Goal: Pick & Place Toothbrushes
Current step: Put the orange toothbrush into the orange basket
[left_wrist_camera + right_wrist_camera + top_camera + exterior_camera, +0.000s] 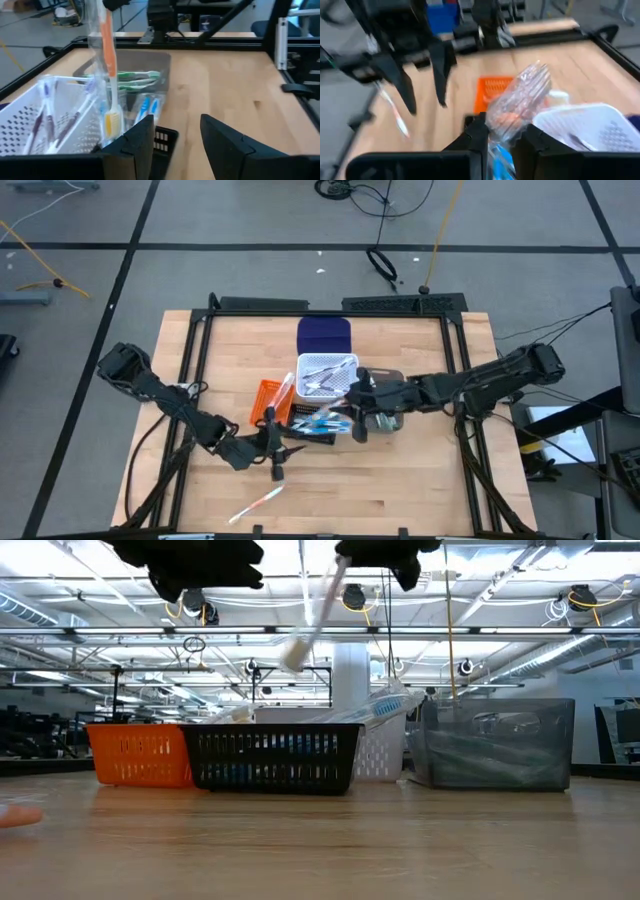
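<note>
My right gripper [355,415] [502,132] hovers over the bins, shut on an orange-handled toothbrush [109,65] [318,610] in a clear wrapper. My left gripper [275,450] [177,135] is open and empty, hovering by the black bin's near left corner. Blue toothbrushes [148,107] lie in the black bin [270,758]. Green ones [135,79] lie in the grey bin [495,745]. Purple ones [47,117] are in the white bin [325,375]. One toothbrush [255,502] lies flat on the table near the front edge. Another [283,393] slants over the orange bin [268,398]. My right gripper pinches the toothbrush between its two fingers at the upper handle end, through the crinkled clear wrapper [520,95]. It comes from the side, tilted downward. The toothbrush hangs tilted below the fingers, bristle head [113,122] lowest, lifted clear above the bins.
A navy cloth lies behind the white one. The bins cluster at the table's middle. Black rails [190,370] run along the left, right and far sides. Bare wood lies along the near edge and to the right of the grey bin.
</note>
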Controlling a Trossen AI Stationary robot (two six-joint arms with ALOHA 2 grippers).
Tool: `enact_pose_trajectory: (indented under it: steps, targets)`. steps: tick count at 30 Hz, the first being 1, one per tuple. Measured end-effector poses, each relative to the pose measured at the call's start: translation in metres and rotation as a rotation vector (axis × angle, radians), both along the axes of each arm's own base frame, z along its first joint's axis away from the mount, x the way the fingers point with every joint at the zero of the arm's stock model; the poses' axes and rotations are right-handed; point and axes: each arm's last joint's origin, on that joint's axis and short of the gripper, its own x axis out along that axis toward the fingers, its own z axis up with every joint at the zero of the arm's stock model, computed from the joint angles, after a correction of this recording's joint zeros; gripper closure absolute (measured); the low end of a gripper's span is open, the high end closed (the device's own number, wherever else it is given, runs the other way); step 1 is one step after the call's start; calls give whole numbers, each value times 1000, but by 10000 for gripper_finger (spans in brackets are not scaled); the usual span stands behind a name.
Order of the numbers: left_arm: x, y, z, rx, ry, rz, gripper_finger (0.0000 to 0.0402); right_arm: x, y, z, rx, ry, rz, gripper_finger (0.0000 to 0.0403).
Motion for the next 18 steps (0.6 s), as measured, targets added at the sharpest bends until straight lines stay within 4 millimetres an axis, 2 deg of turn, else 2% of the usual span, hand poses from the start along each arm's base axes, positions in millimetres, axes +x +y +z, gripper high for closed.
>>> enact_pose_trajectory:
  steps: [5,9,13,18]
  targets:
    - [4,8,0,2,2,29,238,19,-3,34,-51,87,23,361]
    - [8,14,0,7,0,52,238,34,-6,51,-79,130,16,361]
    - [11,21,0,13,1,83,238,43,-9,55,-105,149,28,361]
    - [14,29,0,70,2,140,238,43,-5,51,-117,176,84,361]
